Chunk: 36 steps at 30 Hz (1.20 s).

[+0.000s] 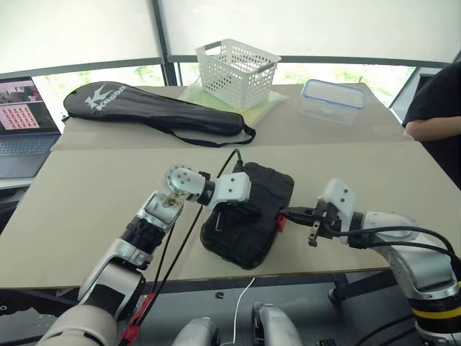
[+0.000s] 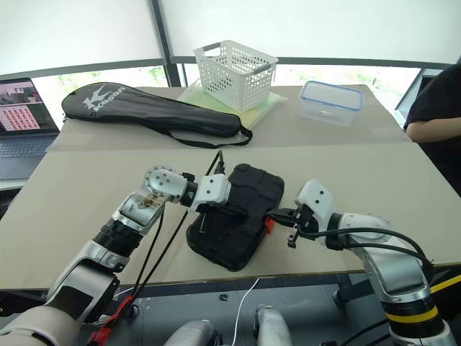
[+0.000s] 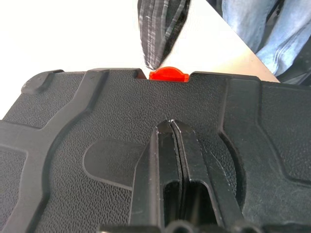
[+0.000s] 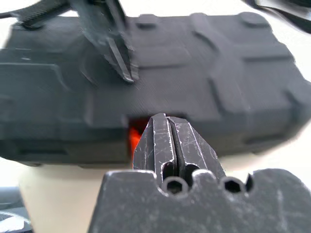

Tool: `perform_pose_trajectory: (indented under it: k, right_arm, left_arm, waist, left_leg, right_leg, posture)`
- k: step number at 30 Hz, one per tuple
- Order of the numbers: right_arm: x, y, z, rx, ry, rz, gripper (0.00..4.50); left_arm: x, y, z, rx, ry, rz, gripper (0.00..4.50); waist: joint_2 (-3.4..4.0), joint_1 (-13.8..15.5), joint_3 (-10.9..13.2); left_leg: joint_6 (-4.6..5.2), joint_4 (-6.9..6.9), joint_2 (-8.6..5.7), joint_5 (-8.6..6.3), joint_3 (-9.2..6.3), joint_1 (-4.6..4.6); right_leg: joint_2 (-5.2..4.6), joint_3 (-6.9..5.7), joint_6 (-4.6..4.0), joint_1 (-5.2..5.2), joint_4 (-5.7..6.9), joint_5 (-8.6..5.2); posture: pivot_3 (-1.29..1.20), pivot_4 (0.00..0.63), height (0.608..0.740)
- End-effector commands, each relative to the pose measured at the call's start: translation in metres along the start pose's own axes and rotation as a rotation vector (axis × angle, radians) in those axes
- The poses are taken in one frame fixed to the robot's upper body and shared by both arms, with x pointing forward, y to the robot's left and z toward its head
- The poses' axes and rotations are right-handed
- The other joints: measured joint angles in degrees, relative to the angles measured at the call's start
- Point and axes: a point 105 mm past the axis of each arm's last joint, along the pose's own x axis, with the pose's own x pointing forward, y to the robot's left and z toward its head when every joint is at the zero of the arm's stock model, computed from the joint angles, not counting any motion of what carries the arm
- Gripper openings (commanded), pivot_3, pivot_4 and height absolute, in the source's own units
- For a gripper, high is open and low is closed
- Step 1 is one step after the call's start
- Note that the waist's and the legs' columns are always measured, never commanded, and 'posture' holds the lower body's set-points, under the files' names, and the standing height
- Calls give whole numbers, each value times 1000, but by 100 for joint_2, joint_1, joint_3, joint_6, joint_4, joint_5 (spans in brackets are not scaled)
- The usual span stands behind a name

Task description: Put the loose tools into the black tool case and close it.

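The black tool case (image 1: 268, 189) lies closed near the table's front edge, and its orange latch (image 1: 280, 223) faces my right arm. My left gripper (image 1: 243, 210) is shut, and its tips rest on the case's lid (image 3: 97, 121). In the left wrist view the shut fingers (image 3: 160, 145) point across the lid toward the latch (image 3: 168, 75). My right gripper (image 1: 285, 213) is shut with nothing in it, and its tips are right at the latch (image 4: 132, 138). The loose tools are out of view.
A long black racket bag (image 1: 151, 109), a white basket (image 1: 236, 72) and a clear plastic box (image 1: 333, 101) stand at the back of the table. A laptop (image 1: 25, 122) sits far left. A person's arm (image 1: 436, 115) is at the right edge.
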Motion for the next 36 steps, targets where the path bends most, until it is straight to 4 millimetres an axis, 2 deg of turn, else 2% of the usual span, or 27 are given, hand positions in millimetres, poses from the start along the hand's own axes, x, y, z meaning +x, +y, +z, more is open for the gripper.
perform_pose_trajectory:
  k: [1,5,11,18,19,22,25,32,36]
  right_arm:
    - [-10,-5,7,-36,-6,-15,0]
    - [-15,-6,14,-23,-25,-9,0]
    - [-6,1,7,-30,-3,25,0]
    - [-2,0,10,-39,-1,29,0]
    - [-3,1,4,-37,31,31,0]
    - [-6,0,-12,-27,109,23,0]
    - [-13,-3,-18,-13,139,1,0]
    - [-28,-5,-11,30,99,-42,0]
    - [-31,-2,-18,54,114,-50,0]
  left_arm:
    - [-4,-4,-23,-60,80,-4,62]
    - [-11,-3,-27,-73,86,6,62]
    - [-10,-5,-27,-72,89,3,62]
    - [-9,-3,-25,-67,85,5,62]
    - [-9,-3,-25,-66,85,5,62]
    - [-9,-4,-25,-65,85,4,62]
    - [-10,-4,-26,-66,86,5,62]
    - [-13,-3,-27,-70,90,11,62]
    - [-13,-4,-26,-70,87,11,62]
  waist:
    - [0,-2,0]
    - [0,-13,0]
    - [1,-17,-1]
    - [1,-11,-1]
    - [0,-10,-1]
    - [0,-11,-1]
    - [-1,-3,-1]
    - [0,-4,-2]
    - [0,-5,-2]
  left_leg:
    - [1,1,-2,0,2,1]
    - [1,0,1,-1,1,9]
    - [1,-1,7,-1,3,12]
    - [1,-1,5,-1,2,10]
    - [1,-1,5,-1,3,10]
    - [1,-1,5,-1,2,10]
    - [1,0,5,-1,2,11]
    - [1,-1,6,-1,2,10]
    - [1,-1,7,-1,0,10]
  right_leg:
    - [0,0,1,1,0,0]
    - [-1,4,3,8,0,1]
    - [-2,7,2,8,1,1]
    - [-2,5,3,7,0,1]
    - [-2,5,3,7,0,1]
    - [-2,5,3,7,0,1]
    - [-3,4,3,10,-1,1]
    - [-4,5,3,10,-1,0]
    - [-4,5,4,10,-1,0]
  posture:
    - [0,150,740]
    - [0,150,740]
    - [0,150,740]
    - [0,150,740]
    - [0,150,740]
    - [0,150,740]
    - [0,150,740]
    - [0,150,740]
    - [0,150,740]
